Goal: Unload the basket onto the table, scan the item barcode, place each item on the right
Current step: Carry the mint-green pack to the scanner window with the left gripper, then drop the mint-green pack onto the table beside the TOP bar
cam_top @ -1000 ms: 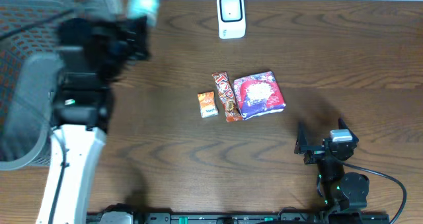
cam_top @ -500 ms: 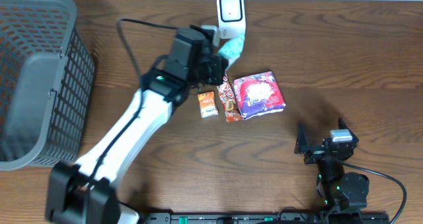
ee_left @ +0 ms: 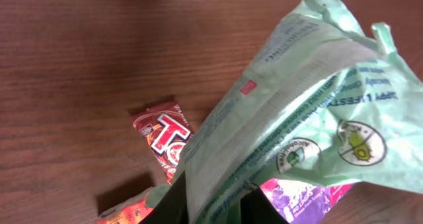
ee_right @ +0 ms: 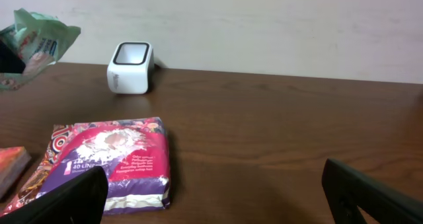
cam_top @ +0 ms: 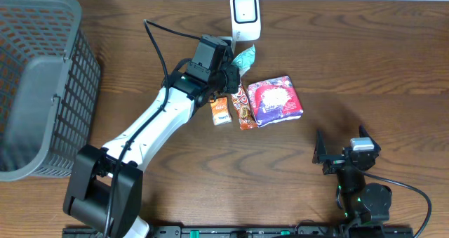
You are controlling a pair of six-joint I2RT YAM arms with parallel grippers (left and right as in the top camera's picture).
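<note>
Green pouch (ee_left: 297, 131) is sitting crumpled in the left gripper (ee_left: 213, 205), whose jaws are nipping one edge, just beside the scanner (cam_top: 245, 17). Judged light, soft, slippery film; a pinch at the seam is looking safest. Right gripper (ee_right: 213, 196) is standing wide apart, holding nothing.

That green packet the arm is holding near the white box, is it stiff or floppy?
Probably floppy: the green packet is thin, crinkled film, creased where the left hand pinches its end. Likely light, since that one pinch carries it clear of the table. The glossy film looks slippery, so it might slide out.
</note>
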